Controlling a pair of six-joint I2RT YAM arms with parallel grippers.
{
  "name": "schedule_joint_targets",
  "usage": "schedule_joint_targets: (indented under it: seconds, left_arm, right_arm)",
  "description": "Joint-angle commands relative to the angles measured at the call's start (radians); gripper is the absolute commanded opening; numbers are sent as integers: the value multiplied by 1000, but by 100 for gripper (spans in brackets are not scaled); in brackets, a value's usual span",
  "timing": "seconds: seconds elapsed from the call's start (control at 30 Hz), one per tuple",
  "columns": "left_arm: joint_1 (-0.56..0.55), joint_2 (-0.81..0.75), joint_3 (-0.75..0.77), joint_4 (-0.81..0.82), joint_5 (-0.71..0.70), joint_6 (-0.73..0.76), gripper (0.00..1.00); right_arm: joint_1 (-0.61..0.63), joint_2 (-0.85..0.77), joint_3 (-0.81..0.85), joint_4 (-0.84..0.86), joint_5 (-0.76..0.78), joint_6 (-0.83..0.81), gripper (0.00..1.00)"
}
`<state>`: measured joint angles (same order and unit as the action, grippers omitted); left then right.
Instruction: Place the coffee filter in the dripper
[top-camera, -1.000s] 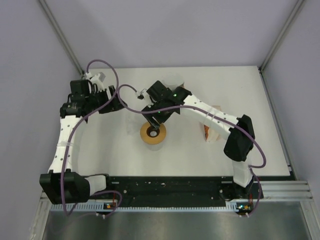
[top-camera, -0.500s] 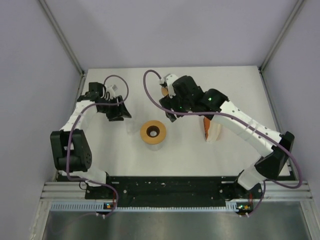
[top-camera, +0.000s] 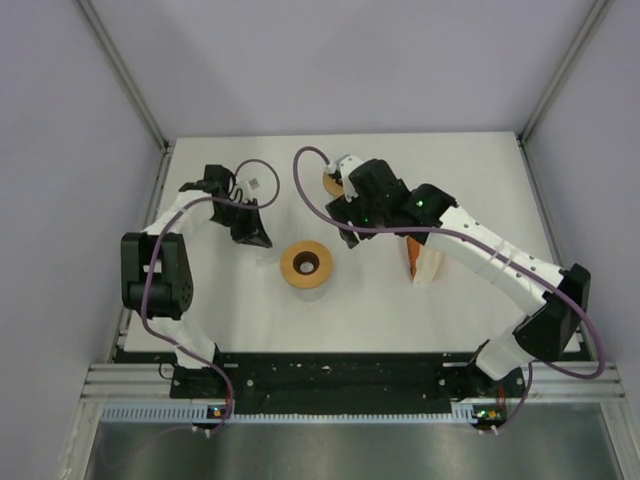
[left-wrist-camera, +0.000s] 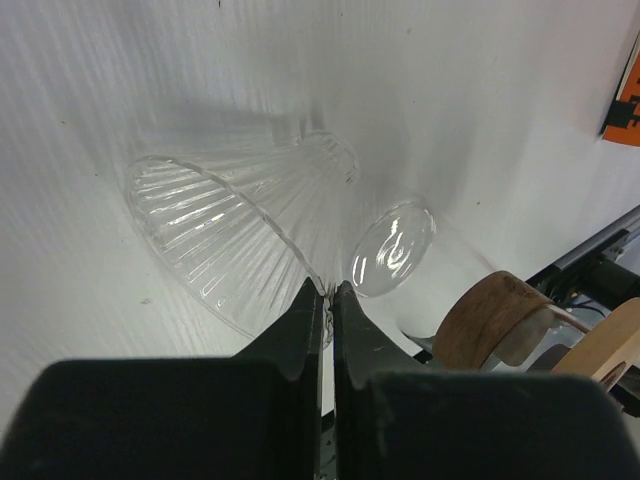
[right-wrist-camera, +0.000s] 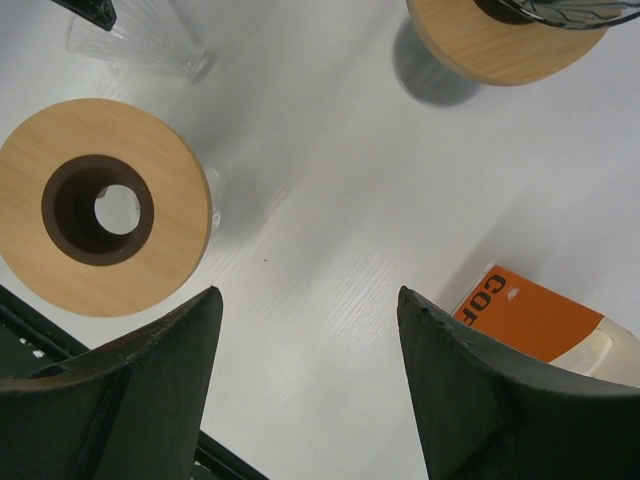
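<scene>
A clear ribbed glass dripper lies on its side on the white table. My left gripper is shut on its thin rim; from above the left gripper sits just left of a wooden ring. The dripper also shows at the top left of the right wrist view. The coffee filter pack, orange-labelled, lies to the right, its corner beside my right fingers. My right gripper hangs open over bare table between ring and pack, holding nothing.
The wooden ring with a dark centre hole stands mid-table on a glass base. A second wooden disc sits further back, behind the right wrist. Grey walls close the table's left, right and back sides.
The left gripper has swung right toward the wooden ring and closed on the dripper's rim. The right arm has pulled back from over the ring and risen.
</scene>
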<state>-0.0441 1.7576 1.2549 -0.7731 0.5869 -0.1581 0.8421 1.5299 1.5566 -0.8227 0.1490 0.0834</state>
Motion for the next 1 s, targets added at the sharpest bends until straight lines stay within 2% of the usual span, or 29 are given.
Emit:
schedule_joint_targets:
  seconds: [0.0, 0.1, 0.23, 0.43, 0.57, 0.67, 0.73, 0.97]
  left_arm:
    - [6, -21, 61, -44, -4, 57, 0]
    - [6, -67, 84, -87, -7, 104, 0]
    - [4, -144, 190, -195, -41, 259, 0]
    - [-65, -312, 356, -396, -87, 634, 0]
    - [-184, -472, 316, -443, -170, 883, 0]
    - [-252, -563, 291, -518, -154, 1063, 0]
    - [-278, -544, 351, -578, -174, 1076, 0]
    - [-480, -541, 380, -608, -415, 1109, 0]
  right_arm:
    - [-8, -66, -12, 49, 20, 16, 70]
    - [-15, -80, -12, 60, 15, 26, 70]
    - [-32, -105, 0, 86, 12, 41, 70]
    - [-110, -140, 39, 164, -26, 81, 68]
    - [-164, -131, 94, 204, -109, 102, 67]
    - [-166, -87, 155, 203, -144, 105, 67]
    - [-166, -45, 197, 203, -219, 122, 67]
    - [-137, 146, 350, 209, -463, 216, 67]
